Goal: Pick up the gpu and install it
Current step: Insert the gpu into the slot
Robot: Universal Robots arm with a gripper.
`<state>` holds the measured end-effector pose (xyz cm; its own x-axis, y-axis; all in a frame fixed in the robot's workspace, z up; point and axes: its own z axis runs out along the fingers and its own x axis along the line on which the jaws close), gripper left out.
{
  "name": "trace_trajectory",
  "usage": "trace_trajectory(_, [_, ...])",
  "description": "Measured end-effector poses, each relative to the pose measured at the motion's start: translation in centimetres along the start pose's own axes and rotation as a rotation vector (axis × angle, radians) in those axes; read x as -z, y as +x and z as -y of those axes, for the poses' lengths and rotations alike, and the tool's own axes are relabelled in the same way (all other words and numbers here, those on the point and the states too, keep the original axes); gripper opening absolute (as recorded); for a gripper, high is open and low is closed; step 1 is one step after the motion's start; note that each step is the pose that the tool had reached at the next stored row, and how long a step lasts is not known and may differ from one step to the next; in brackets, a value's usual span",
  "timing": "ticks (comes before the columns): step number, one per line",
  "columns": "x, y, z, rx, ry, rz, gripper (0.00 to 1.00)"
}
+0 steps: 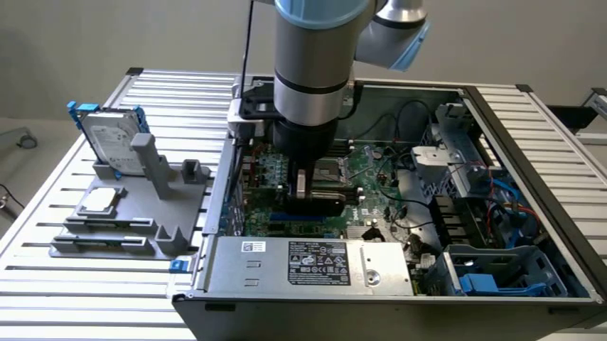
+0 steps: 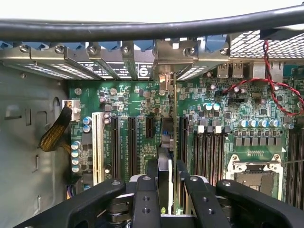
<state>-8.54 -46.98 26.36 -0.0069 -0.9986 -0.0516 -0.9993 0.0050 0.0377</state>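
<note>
Fingers (image 2: 145, 199) of the gripper (image 2: 164, 185) are pressed in narrow on the gpu (image 2: 164, 166), which stands on edge between them, low over the board inside the open computer case (image 1: 284, 305). That case takes up most of the slatted table (image 1: 57, 298). On the exterior view's left a grey stand (image 1: 124, 213) carries a hard drive (image 1: 109, 138). The arm (image 1: 313, 57) reaches straight down into the case, beside the power supply box (image 1: 313, 266). On the green motherboard (image 2: 128, 102) long black slots (image 2: 131, 142) run toward the back wall, and the card lies parallel to them, its far end pointing at the row of metal covers (image 2: 109, 64). Whether its bottom edge has met a slot I cannot tell; the fingers hide it. Doing this step well probably means holding the card upright with its edge square over one slot, lining its far end with the back opening, and pressing straight down evenly, since a tilt could jam one corner. Small capacitors (image 2: 76, 154) and the red wire (image 2: 266, 90) lie well apart from it.
</note>
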Motion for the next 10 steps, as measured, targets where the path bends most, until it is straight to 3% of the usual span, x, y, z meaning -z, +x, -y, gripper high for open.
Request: trace_trajectory(10, [-0.46, 0.05, 0.01, 0.0, -0.0038, 0.0033, 0.26])
